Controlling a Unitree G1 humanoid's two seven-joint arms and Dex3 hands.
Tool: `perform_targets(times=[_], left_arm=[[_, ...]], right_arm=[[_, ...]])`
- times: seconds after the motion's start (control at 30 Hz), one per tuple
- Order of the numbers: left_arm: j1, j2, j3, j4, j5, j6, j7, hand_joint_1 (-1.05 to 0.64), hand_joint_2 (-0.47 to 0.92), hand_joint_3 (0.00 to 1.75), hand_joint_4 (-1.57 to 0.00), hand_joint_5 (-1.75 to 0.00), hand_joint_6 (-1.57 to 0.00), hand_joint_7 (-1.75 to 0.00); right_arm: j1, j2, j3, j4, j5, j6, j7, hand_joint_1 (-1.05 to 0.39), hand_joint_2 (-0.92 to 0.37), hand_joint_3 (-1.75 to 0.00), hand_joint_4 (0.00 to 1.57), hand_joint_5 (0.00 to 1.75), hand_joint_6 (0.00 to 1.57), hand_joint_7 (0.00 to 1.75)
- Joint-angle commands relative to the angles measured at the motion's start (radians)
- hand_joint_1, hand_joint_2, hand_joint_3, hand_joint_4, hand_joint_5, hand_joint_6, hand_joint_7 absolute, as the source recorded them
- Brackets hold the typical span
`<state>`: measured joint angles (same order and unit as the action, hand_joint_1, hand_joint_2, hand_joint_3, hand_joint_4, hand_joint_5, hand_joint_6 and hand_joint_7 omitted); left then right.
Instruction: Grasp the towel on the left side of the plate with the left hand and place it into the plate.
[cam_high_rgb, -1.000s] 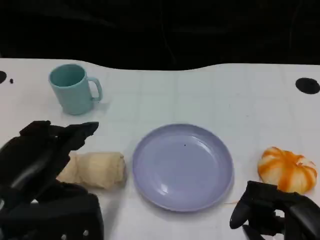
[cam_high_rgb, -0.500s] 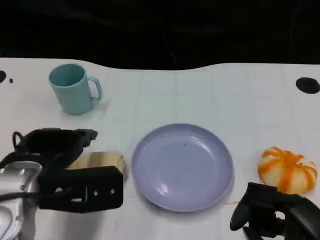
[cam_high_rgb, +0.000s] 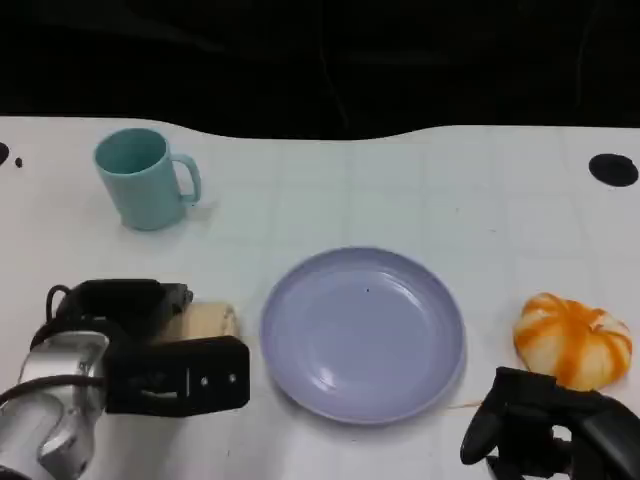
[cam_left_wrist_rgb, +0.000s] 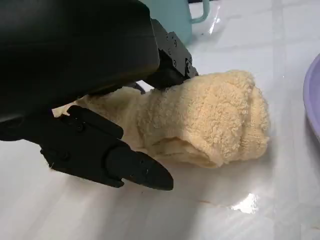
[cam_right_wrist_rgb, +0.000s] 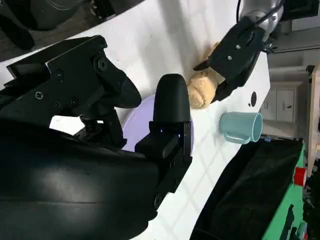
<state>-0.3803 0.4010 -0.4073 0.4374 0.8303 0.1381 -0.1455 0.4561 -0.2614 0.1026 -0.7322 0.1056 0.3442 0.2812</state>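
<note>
Cream terry towel (cam_high_rgb: 205, 320) at lower left of head view, just beside lilac plate (cam_high_rgb: 362, 333), under left hand (cam_high_rgb: 130, 345).
Left hand's fingers (cam_left_wrist_rgb: 127, 167) straddle the roll, apart, not yet clamped; nothing lifted. Judgement: close around the thick middle, lift fully before crossing the rim. Right hand (cam_high_rgb: 545, 435) idle, holds nothing.

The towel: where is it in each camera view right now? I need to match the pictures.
Head view: towel left of the plate, mostly under the left hand.
Left wrist view: towel centre, between the fingers.
Right wrist view: towel upper middle, beneath the left hand.
Shared landmark: teal mug, beyond the towel.
</note>
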Motion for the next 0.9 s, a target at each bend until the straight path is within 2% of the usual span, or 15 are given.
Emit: perform_targets(times=[0.03,0.1,0.13,0.17,0.2,0.23,0.27,0.3,0.47,0.7,0.9], left_arm=[[0.017,-0.004,0.007,0.097,-0.039,-0.085,0.143,-0.21,0.92,0.32,-0.77,-1.0,-1.04,-0.14],[0.013,0.002,0.003,0.12,-0.036,-0.121,0.211,-0.22,0.92,0.31,-0.79,-1.12,-1.12,-0.16],[0.011,0.003,0.001,0.129,-0.032,-0.134,0.243,-0.23,0.91,0.18,-0.79,-1.47,-1.12,-0.3],[0.01,0.005,-0.002,0.135,-0.022,-0.143,0.287,-0.24,0.92,0.13,-0.78,-1.61,-1.07,-0.46],[0.012,0.006,0.001,0.134,-0.019,-0.15,0.323,-0.23,0.91,0.14,-0.83,-1.67,-0.89,-0.99],[0.013,0.006,0.002,0.135,-0.019,-0.154,0.345,-0.22,0.92,0.14,-0.86,-1.72,-0.73,-1.44],[0.016,0.008,0.007,0.13,-0.024,-0.162,0.364,-0.22,0.92,0.15,-0.88,-1.73,-0.67,-1.59],[0.018,0.01,0.012,0.125,-0.031,-0.17,0.374,-0.21,0.92,0.15,-0.88,-1.74,-0.64,-1.67],[0.031,0.023,0.037,0.069,-0.046,-0.181,0.398,-0.23,0.91,0.2,-0.84,-1.75,-0.55,-1.74],[0.022,0.017,0.081,-0.019,-0.08,-0.133,0.351,-0.2,0.88,0.21,-0.86,-1.75,-0.59,-1.75],[0.008,0.002,0.09,-0.132,-0.088,-0.095,0.297,-0.19,0.88,0.25,-0.87,-1.75,-0.6,-1.75]], right_arm=[[0.001,-0.005,-0.007,-0.008,0.005,0.004,-0.002,-0.05,-0.59,-1.14,0.72,1.75,0.6,1.48],[-0.002,-0.005,-0.003,-0.008,0.0,0.009,-0.006,-0.05,-0.59,-1.14,0.72,1.75,0.6,1.48],[-0.004,-0.004,-0.001,-0.009,-0.002,0.014,-0.008,-0.05,-0.59,-1.13,0.72,1.75,0.61,1.48],[-0.007,-0.004,0.002,-0.009,-0.005,0.018,-0.01,-0.05,-0.59,-1.13,0.72,1.75,0.61,1.48],[-0.009,-0.004,0.005,-0.008,-0.009,0.017,-0.012,-0.05,-0.59,-1.13,0.72,1.75,0.61,1.48],[-0.011,-0.003,0.007,-0.007,-0.012,0.016,-0.013,-0.05,-0.58,-1.13,0.73,1.75,0.61,1.48],[-0.011,-0.002,0.009,-0.005,-0.015,0.012,-0.014,-0.05,-0.58,-1.13,0.73,1.75,0.61,1.48],[-0.012,0.0,0.01,-0.003,-0.016,0.009,-0.015,-0.05,-0.58,-1.13,0.73,1.75,0.61,1.48],[-0.014,0.001,0.014,-0.002,-0.017,0.011,-0.018,-0.04,-0.58,-1.13,0.73,1.75,0.61,1.48],[-0.023,0.01,0.029,-0.013,-0.015,0.058,-0.033,-0.04,-0.59,-1.12,0.73,1.75,0.62,1.47],[-0.031,0.01,0.037,-0.01,-0.017,0.064,-0.04,-0.01,-0.6,-1.12,0.72,1.75,0.62,1.48]])
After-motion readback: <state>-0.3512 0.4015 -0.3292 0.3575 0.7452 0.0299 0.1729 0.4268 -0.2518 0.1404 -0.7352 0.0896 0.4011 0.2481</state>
